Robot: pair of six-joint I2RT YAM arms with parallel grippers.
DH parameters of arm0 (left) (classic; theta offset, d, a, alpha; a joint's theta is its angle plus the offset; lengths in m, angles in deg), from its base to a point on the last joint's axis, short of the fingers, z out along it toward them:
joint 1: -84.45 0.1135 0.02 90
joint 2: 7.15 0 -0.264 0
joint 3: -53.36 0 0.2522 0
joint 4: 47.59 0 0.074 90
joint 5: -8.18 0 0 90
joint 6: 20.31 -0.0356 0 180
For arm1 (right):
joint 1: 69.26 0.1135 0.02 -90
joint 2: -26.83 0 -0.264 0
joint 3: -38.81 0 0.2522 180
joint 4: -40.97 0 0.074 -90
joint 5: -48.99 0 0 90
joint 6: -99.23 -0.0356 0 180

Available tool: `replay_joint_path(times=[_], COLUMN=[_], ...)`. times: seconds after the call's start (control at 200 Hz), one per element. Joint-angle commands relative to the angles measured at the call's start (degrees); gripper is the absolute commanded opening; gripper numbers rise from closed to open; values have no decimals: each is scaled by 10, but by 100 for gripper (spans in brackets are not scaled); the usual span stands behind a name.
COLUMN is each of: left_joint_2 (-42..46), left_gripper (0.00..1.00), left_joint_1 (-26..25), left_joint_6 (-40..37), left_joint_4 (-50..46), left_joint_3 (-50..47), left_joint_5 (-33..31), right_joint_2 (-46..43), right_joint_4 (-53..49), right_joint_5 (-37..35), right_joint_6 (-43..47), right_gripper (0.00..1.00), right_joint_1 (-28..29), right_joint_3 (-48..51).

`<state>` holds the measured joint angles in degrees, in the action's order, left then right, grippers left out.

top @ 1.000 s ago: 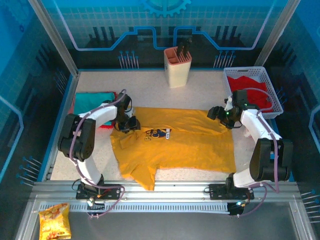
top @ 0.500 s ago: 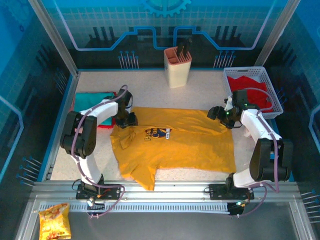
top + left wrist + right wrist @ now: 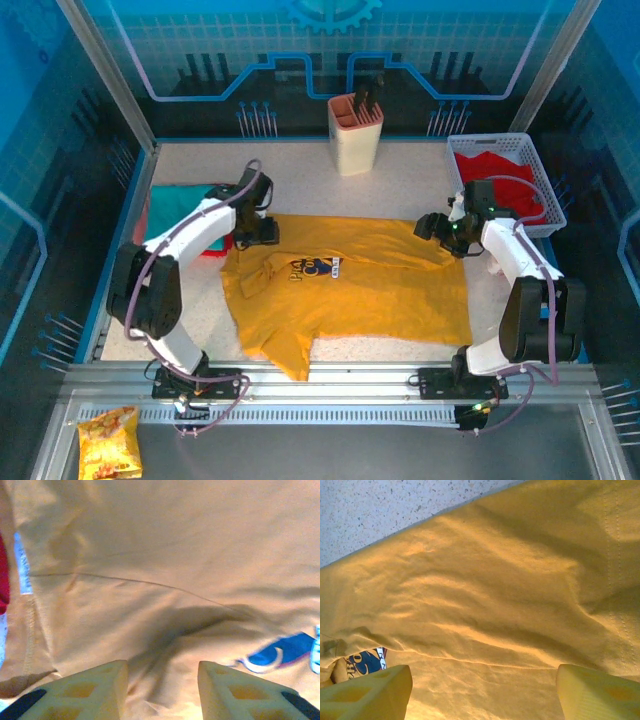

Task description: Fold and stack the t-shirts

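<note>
The white basket (image 3: 490, 140) holds a red tee (image 3: 495, 170); the tan cup (image 3: 355, 135) holds dark things, maybe tools; the yellow tee (image 3: 380, 290) lies spread mid-table, the teal tee (image 3: 185, 200) to its left; the left gripper (image 3: 162, 675) and right gripper (image 3: 485, 680) sit over its far corners, fingers apart, empty.

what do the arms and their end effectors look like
Both the left arm and right arm have white link shells, black joint housings and looping lilac cables. A small green light glows near the right wrist. The left end effector and right end effector have blocky pale yellow fingers with recessed pockets.
</note>
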<state>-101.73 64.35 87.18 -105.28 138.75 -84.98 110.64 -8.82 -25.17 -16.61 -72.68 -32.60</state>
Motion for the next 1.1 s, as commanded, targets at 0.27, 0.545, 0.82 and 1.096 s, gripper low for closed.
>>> replay_joint_path(times=[0.27,0.545,0.82,1.096], left_joint_2=[-23,-75,-94,-126], left_gripper=[29,32,32,31], left_joint_1=[-143,-143,-143,-143], left_joint_6=[8,-24,-18,-18], left_joint_4=[-20,-3,2,12], left_joint_3=[-34,-33,-39,-31], left_joint_5=[-90,-116,-175,-191], right_joint_2=[-2,-5,-4,-4], right_joint_4=[-8,-10,-11,-11], right_joint_5=[18,16,13,16], right_joint_6=[3,5,8,9], right_gripper=[77,77,77,77], right_joint_1=[10,10,10,10], right_joint_3=[-10,-6,-6,-8])
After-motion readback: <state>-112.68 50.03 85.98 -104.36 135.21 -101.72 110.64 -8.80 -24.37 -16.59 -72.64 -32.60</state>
